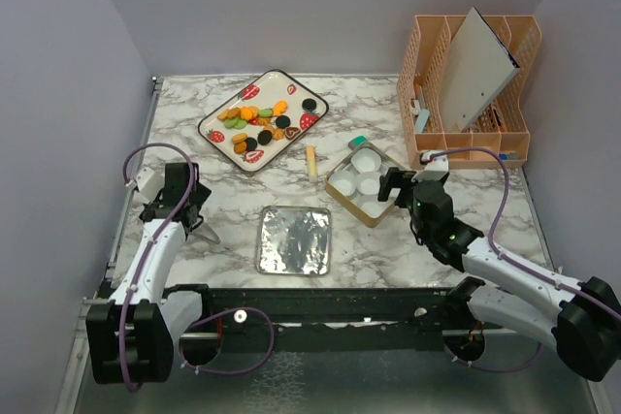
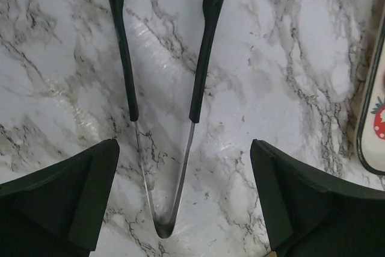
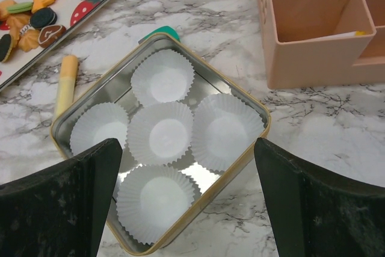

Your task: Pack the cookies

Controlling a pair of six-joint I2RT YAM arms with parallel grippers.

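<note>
Counts:
- paper cups [image 3: 160,133]: five
- tin [image 3: 114,86]: one
- silver tray [image 1: 295,239]: one, flat and square
- strawberry-print tray [image 1: 225,109]: one
- cookies [image 1: 257,121]: a heap, too small and overlapped for an exact figure. At least four are black and a couple green; the rest are orange and brown.
- tongs [image 2: 206,58]: one pair
- yellow stick [image 1: 311,159]: one
- teal item [image 3: 161,31]: one, mostly hidden by the tin
- peach organizer [image 1: 427,65]: one
- white sheet [image 1: 475,70]: one
- arms: two, left arm [image 1: 155,249] and right arm [image 1: 505,273]
</note>
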